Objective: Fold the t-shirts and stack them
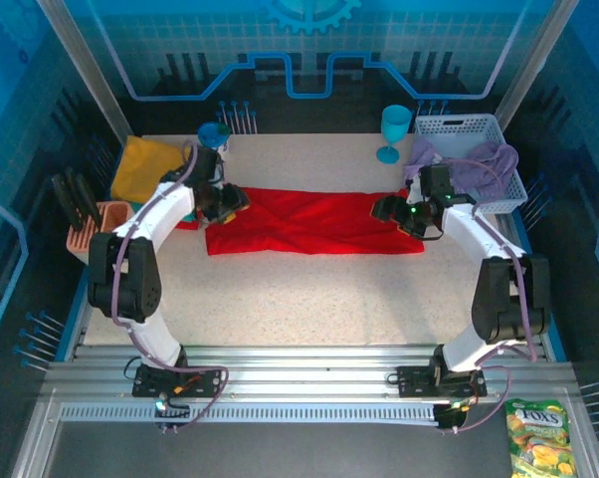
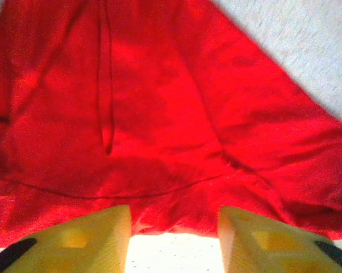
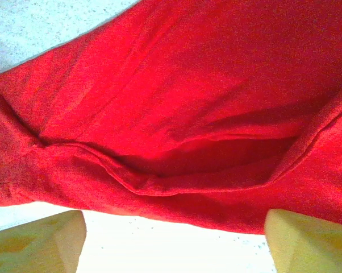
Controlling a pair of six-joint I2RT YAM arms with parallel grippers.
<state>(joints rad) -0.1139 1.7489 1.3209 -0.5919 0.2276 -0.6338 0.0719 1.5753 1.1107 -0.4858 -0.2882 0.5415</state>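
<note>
The bright red t-shirt (image 1: 314,221) lies spread in a long band across the middle of the table. My left gripper (image 1: 230,204) hovers above its left end, open, with the shirt's edge (image 2: 176,216) just past the yellow fingertips (image 2: 105,236). At the right end my right gripper (image 1: 387,209) is open wide, and the red hem (image 3: 176,199) lies ahead of its fingers (image 3: 307,239). Neither holds cloth. A lavender t-shirt (image 1: 479,161) hangs out of the white basket (image 1: 457,125). One folded mustard-yellow shirt (image 1: 145,167) rests at the back left.
A blue cup (image 1: 215,133) stands behind the left arm and a teal goblet (image 1: 394,129) beside the basket. An orange rack (image 1: 93,225) with dark slabs is at the left edge. Bare tabletop (image 1: 309,299) stretches in front of the shirt. A snack bag (image 1: 538,433) lies off the table.
</note>
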